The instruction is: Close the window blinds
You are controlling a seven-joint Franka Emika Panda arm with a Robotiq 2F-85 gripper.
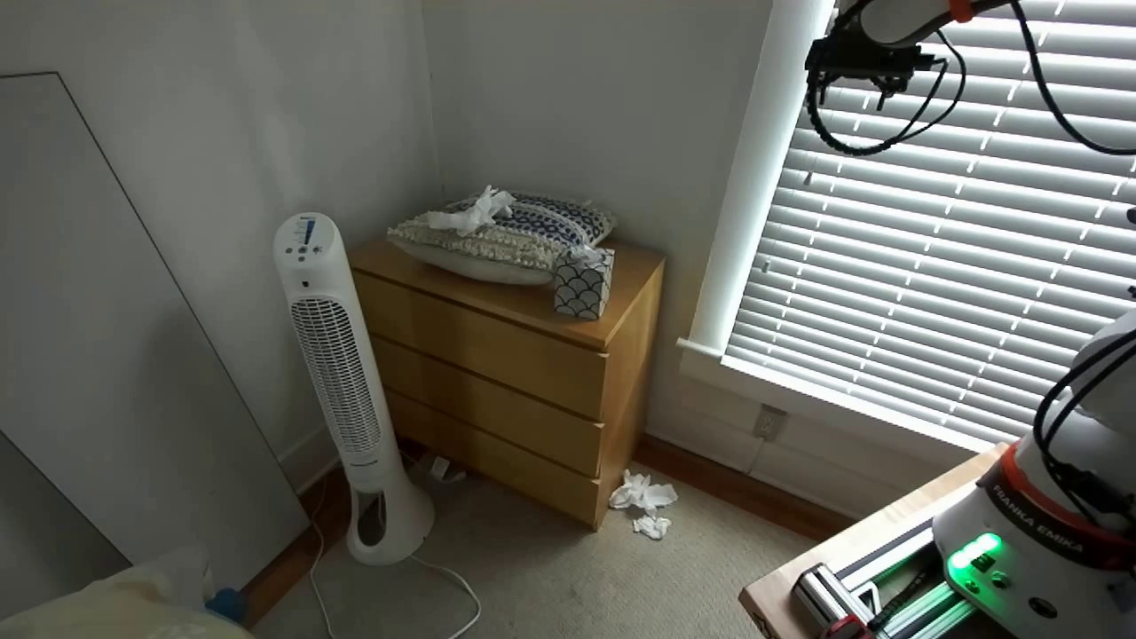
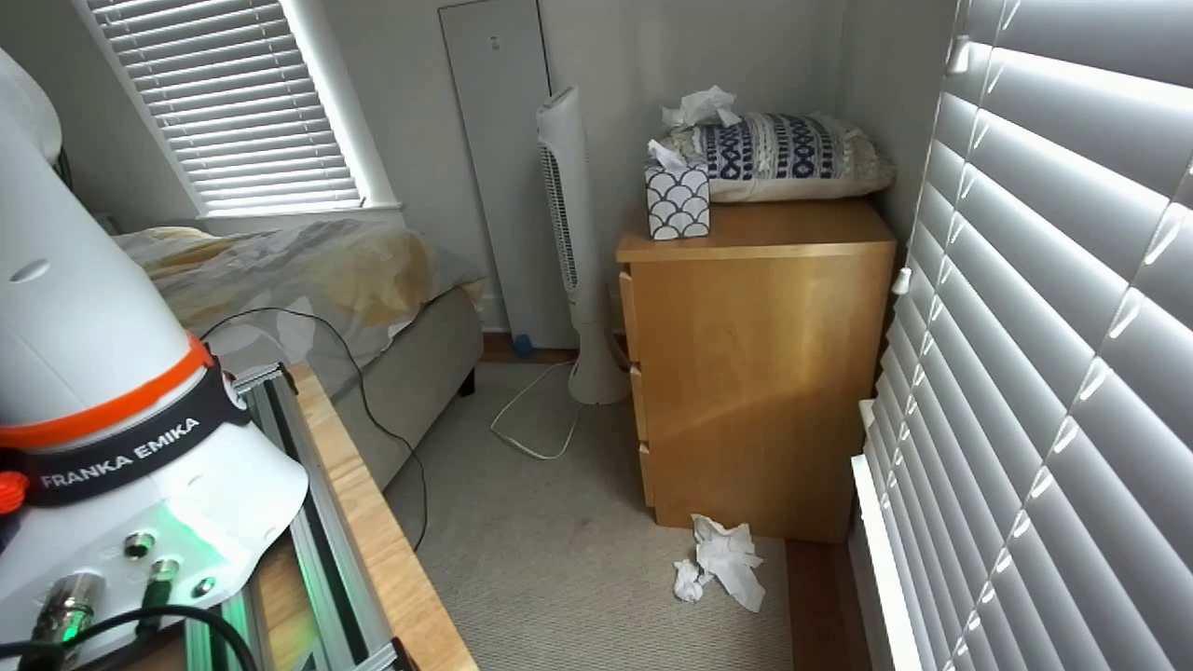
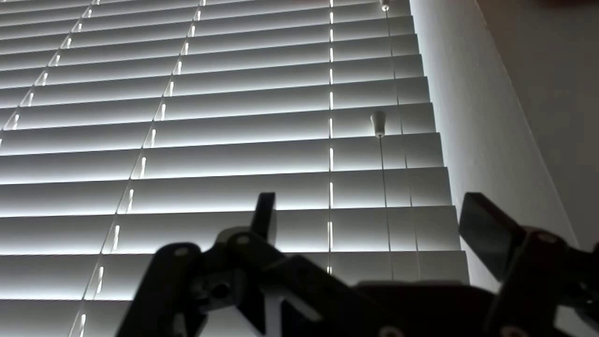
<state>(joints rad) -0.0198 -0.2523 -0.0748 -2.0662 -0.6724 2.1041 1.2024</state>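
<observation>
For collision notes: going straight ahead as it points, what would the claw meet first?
Likely the pull cords ahead of the open claw, then the window blinds behind them; depth is unclear.

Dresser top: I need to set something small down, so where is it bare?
Bare: the end of the dresser toward the window blinds, bordered by pillow, tissue box and side edge; also a narrow strip between pillow and front edge. Crowded: the middle, under that pillow topped with crumpled tissue.

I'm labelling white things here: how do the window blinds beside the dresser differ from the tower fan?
The window blinds hang; the tower fan stands. The blinds spread wide; the fan is narrow. Light shows between the blinds' slats; the fan's grille has dark gaps. Both are white.
</observation>
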